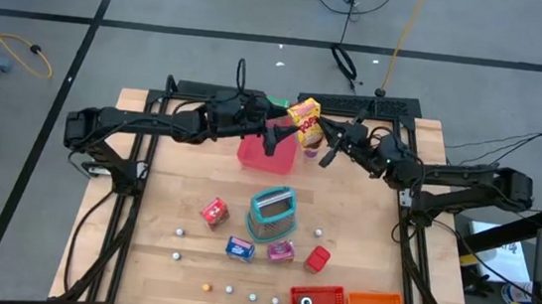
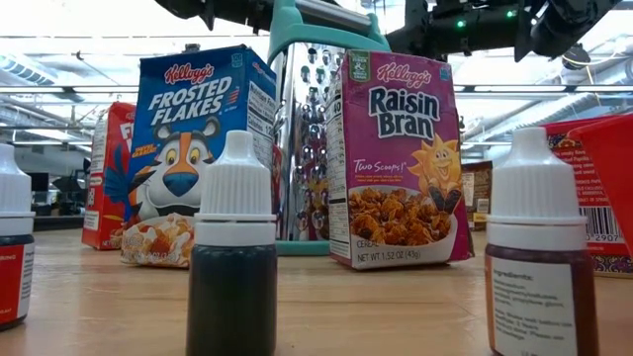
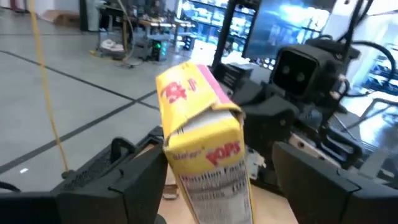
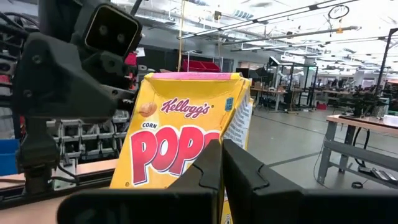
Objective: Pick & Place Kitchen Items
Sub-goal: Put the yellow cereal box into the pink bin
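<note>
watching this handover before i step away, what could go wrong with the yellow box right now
1. The Corn Pops box hangs above the table's far edge, over the pink tray. The right pincer is shut on it while the left pincer stands open around it, so a weak pinch could drop it.
2. The box looks tilted in the left wrist view, so it may twist in the grip.

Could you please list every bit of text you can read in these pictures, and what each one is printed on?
"Kellogg's FROSTED FLAKES": blue box.
"Kellogg's Raisin Bran", "Two Scoops!", "CEREAL NET WT 1.52 OZ (43g)": magenta box.
"Kellogg's CORN POPS": yellow box.
Print on the dropper bottles and the red box: too small or blurred to read.
</note>
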Robot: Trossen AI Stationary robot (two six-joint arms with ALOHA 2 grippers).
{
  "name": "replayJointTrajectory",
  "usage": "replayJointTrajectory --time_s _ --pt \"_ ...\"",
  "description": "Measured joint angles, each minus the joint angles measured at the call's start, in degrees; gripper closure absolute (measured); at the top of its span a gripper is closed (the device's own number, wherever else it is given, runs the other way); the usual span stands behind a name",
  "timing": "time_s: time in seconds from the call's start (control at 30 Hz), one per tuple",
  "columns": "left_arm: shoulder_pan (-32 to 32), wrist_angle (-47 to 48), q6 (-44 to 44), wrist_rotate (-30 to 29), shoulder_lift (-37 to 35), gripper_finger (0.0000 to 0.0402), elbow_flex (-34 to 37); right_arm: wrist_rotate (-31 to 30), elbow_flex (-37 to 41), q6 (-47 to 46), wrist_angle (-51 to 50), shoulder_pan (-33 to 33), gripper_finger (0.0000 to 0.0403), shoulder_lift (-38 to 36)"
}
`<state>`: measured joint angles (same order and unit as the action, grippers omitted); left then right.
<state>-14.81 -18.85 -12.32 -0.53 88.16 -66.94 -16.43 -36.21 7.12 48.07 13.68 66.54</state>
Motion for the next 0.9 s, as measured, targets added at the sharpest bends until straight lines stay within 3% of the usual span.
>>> replayJointTrajectory --time_s 0.27,0.7,0.9 --pt "-0.28 0.97 -0.26 -3.89 0.44 0.0159 0.0 0.13 0.04 0.89 1.49 -0.88 0.0403 1.03" --pt "-0.69 1.49 2.9 -1.51 1.9 0.036 0.04 -0.1 0.11 3.16 -1.4 -0.99 0.0392 0.97" --pt "-1.1 5.13 7.43 -1.43 1.84 0.0363 0.04 -0.02 0.11 4.63 -5.95 -0.99 0.0359 0.47"
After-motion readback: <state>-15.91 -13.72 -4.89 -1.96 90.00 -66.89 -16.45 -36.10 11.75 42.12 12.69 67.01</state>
